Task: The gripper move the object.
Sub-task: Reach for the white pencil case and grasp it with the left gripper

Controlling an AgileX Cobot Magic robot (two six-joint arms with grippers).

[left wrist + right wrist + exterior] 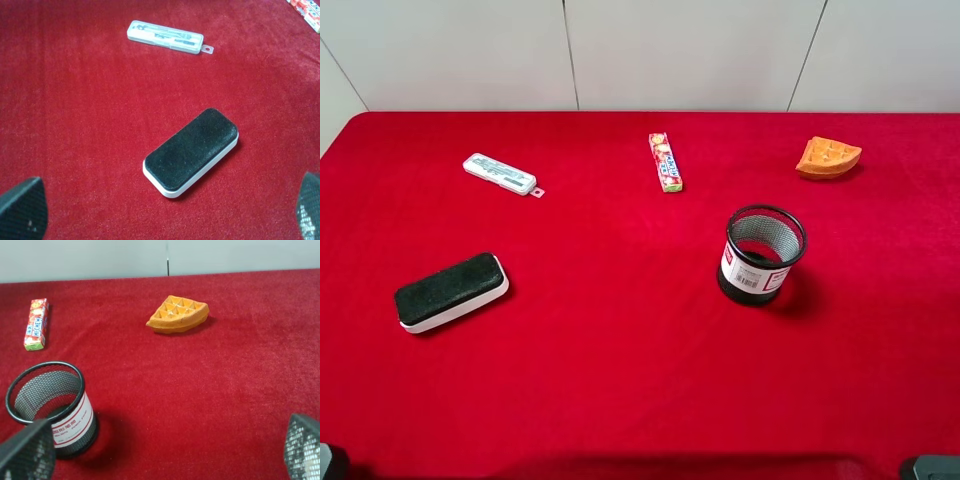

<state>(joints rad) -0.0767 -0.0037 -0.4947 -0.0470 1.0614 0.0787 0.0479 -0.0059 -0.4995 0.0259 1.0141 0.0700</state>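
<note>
Across the high view, one table covered in red cloth (620, 390) fills the field, bearing five loose items, one of each kind. Two grippers appear in their own wrist views and, in small part, at the bottom corners of the high view. The left gripper (165, 210) shows two dark fingertips (20, 210) at opposite edges of its view, spread wide with nothing between them but cloth. The right gripper (165, 450) likewise shows two mesh-textured tips set wide apart and holds nothing. One black-topped white eraser (452, 291), the largest item, lies flat on the near left of the table, directly ahead of the left gripper and apart from it. One black mesh pen cup (761, 256), upright with a white label, stands right of centre, close before the right gripper. One orange waffle wedge (828, 157) rests at the far right, well apart from the cup. One white bar (500, 173) with teal-green print lies flat and slightly slanted at the far left, beyond the eraser and well apart from it, touched by neither gripper; its one small tab (537, 191) points toward the table's middle. One red-green candy stick (665, 162) lies flat near the far centre, between the bar and the waffle.
</note>
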